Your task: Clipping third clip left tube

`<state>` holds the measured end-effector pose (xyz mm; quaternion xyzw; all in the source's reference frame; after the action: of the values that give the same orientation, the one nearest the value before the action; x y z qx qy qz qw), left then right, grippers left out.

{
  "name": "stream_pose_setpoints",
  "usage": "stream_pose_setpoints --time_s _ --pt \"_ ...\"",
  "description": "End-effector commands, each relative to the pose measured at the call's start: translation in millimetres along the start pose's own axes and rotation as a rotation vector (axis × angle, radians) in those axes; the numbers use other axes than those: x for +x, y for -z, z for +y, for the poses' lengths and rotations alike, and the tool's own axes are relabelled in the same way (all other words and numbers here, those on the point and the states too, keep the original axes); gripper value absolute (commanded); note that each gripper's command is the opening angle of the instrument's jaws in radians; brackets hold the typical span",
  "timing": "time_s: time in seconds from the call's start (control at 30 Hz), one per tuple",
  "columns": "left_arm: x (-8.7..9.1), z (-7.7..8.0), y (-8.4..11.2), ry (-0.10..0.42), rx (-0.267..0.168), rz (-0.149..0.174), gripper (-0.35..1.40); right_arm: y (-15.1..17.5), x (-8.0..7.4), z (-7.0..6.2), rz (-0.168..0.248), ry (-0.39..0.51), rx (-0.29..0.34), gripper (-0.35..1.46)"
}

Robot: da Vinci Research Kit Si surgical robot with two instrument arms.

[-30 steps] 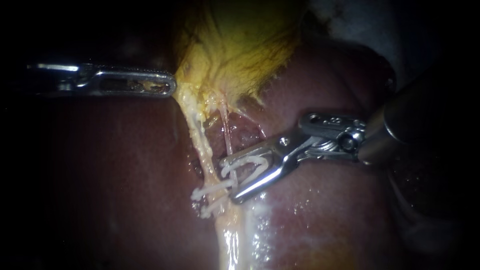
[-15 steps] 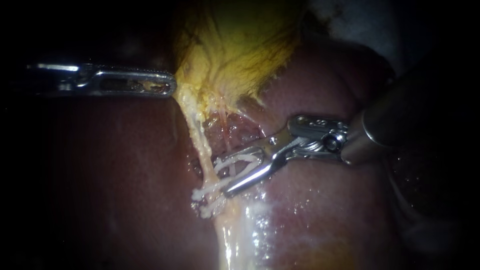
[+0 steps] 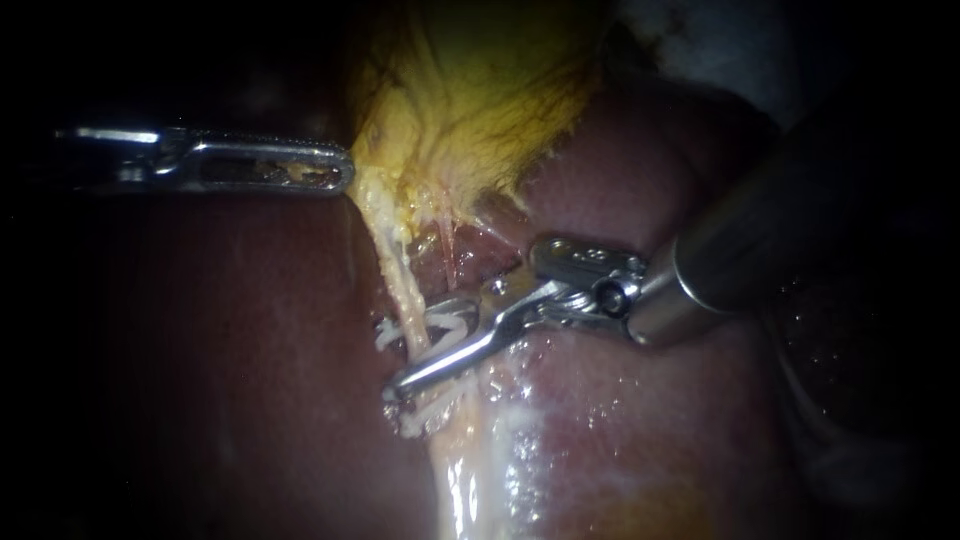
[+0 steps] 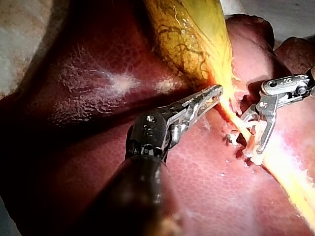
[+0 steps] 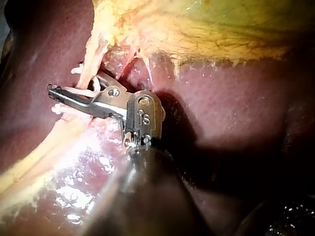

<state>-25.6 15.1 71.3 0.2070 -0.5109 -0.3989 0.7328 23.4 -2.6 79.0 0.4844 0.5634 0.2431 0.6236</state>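
While the left tool (image 3: 335, 172) grips the gallbladder (image 3: 480, 90) edge, the right tool (image 3: 412, 355) straddles the left tube (image 3: 395, 270) over the liver (image 3: 250, 350). Its jaws hold a white clip (image 3: 450, 320) around the tube, just above two lower clips (image 3: 408, 412).

The left instrument (image 3: 338, 170) has long slotted silver jaws on a dark shaft. The right instrument (image 3: 405, 352) has slim steel jaws, a hinge block with small pins and stamped marks, and a dark round shaft.
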Motion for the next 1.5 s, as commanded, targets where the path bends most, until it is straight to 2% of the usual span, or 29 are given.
stream_pose_setpoints --time_s 0.03,0.23,0.37,0.53,0.77,0.97,1.07,1.5 --pt "0.0 0.0 0.0 0.000 0.000 0.000 -0.35 -0.1 0.2 -0.1 0.010 -0.001 0.006 0.53" --pt "0.0 0.0 0.0 -0.001 0.000 0.000 -0.35 -0.5 1.8 -0.5 0.065 -0.025 0.039 0.53" --pt "0.0 0.0 0.0 -0.001 0.000 0.000 -0.35 -0.4 3.4 -1.1 0.079 -0.034 0.044 0.52" --pt "0.0 0.1 0.0 -0.001 0.000 0.000 -0.35 -0.4 4.6 -1.6 0.089 -0.071 0.039 0.45" --pt "0.0 0.1 0.0 -0.001 0.001 0.000 -0.35 -0.4 4.7 -1.7 0.098 -0.107 0.028 0.25" --pt "0.0 0.1 0.0 -0.001 0.001 0.000 -0.35 -0.4 4.6 -1.7 0.100 -0.113 0.026 -0.08" --pt "0.0 0.1 0.0 -0.001 0.001 0.001 -0.35 -0.4 4.5 -1.7 0.099 -0.130 0.027 -0.35" --pt "0.0 0.1 0.0 0.000 0.001 0.001 -0.35 -0.5 3.9 -1.7 0.097 -0.139 0.028 -0.35"
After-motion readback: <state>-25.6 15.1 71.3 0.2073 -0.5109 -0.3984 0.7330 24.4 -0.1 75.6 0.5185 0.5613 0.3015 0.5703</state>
